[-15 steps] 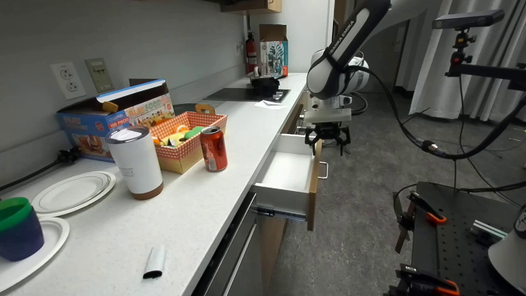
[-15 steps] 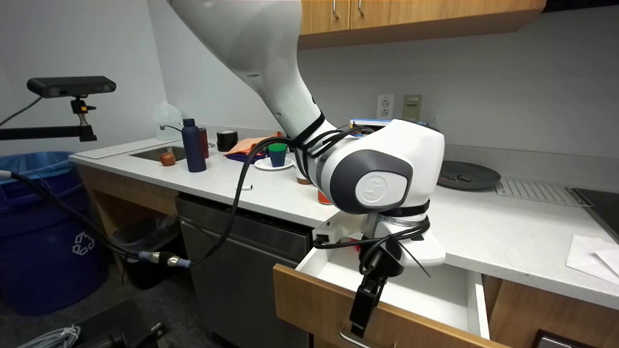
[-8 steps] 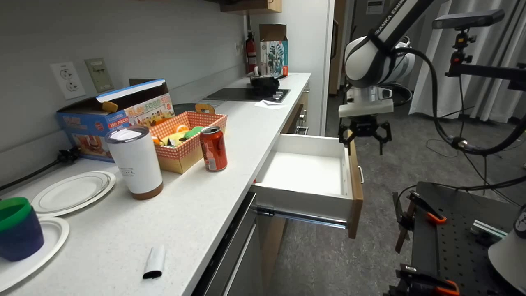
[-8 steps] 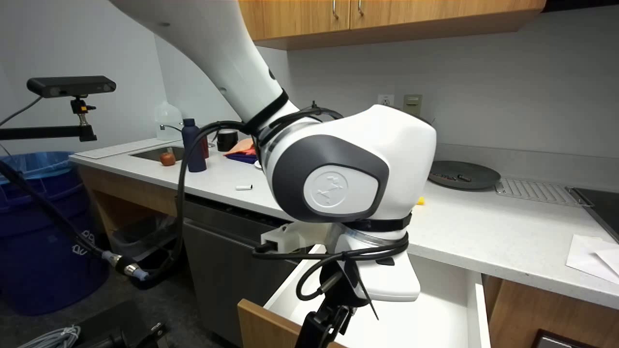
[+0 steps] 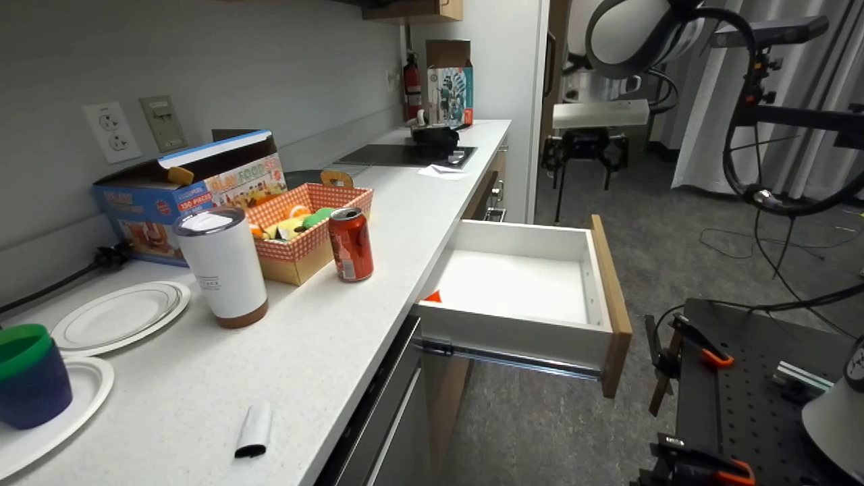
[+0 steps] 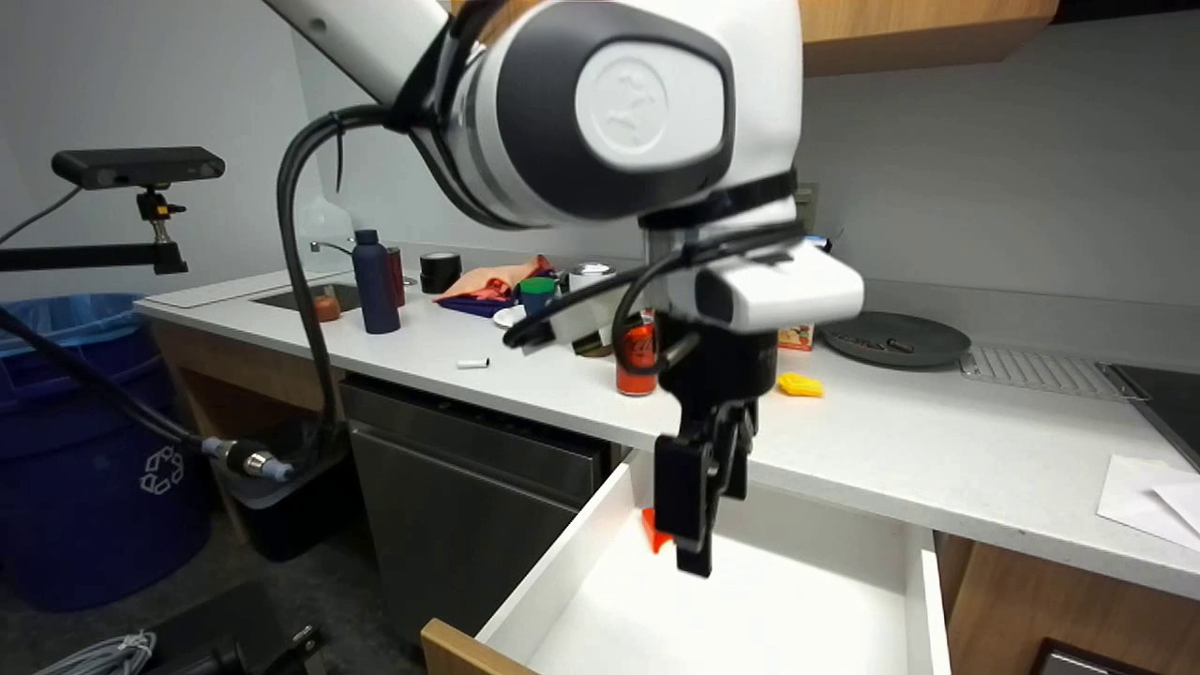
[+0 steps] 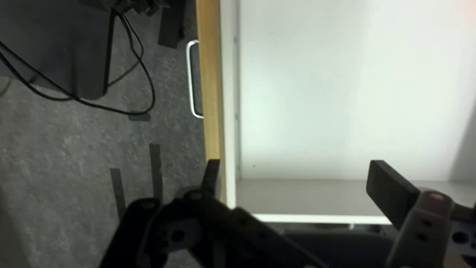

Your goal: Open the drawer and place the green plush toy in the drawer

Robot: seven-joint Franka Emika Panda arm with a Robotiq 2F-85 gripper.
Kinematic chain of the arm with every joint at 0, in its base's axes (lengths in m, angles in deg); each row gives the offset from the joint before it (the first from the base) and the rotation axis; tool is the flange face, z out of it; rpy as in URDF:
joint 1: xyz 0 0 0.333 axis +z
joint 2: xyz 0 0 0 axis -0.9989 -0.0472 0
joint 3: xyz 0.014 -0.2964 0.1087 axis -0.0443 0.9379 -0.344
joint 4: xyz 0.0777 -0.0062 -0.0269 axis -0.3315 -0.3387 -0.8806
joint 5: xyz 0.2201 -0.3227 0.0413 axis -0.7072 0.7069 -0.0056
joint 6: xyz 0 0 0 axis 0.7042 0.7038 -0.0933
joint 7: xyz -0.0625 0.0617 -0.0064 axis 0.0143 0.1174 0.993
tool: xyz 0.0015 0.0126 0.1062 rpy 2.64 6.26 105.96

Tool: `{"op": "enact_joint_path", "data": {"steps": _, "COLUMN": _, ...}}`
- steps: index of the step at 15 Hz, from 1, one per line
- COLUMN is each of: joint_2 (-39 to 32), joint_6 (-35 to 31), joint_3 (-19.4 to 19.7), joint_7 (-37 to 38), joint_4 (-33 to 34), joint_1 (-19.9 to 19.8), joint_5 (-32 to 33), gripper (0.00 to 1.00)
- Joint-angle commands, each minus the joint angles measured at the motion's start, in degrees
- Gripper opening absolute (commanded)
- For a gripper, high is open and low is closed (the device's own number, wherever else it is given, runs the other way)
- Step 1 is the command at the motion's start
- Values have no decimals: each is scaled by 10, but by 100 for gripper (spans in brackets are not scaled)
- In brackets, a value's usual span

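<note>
Can (image 5: 351, 244), tumbler (image 5: 226, 270) beside basket (image 5: 302, 250), open drawer (image 5: 520, 282)

Green plush toy (image 5: 318, 217): part hidden by basket wall (image 5: 304, 250)
Drawer (image 7: 293, 93): cut off in wrist view
Gripper (image 7: 296, 176): partly blurry there

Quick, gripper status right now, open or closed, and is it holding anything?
Gripper: open wide, holding nothing.
</note>
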Motion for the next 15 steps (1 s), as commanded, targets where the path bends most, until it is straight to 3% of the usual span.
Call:
{"op": "enact_joint_path", "data": {"steps": 1, "joint_2": 2, "joint_6": -19, "joint_3": -44, "joint_7": -2, "joint_4": 64, "joint_1": -8, "joint_5": 15, "gripper": 100}}
{"op": "enact_joint_path", "data": {"steps": 7, "joint_2": -84, "joint_6": -67, "joint_3": -68, "joint_7": -63, "joint_4": 196, "joint_1": 14, "joint_5": -92, "gripper": 100}}
{"op": "enact_joint_path", "data": {"steps": 8, "joint_2": -39, "joint_6": -58, "joint_3": -70, "joint_7": -34, "joint_4": 146, "joint_1": 5, "joint_5": -56, "gripper": 100}}
{"op": "enact_joint_path", "data": {"steps": 15, "joint_2": -82, "joint_6": -62, "joint_3": -68, "joint_7": -47, "joint_4": 189, "joint_1": 13, "joint_5": -77, "gripper": 100}}
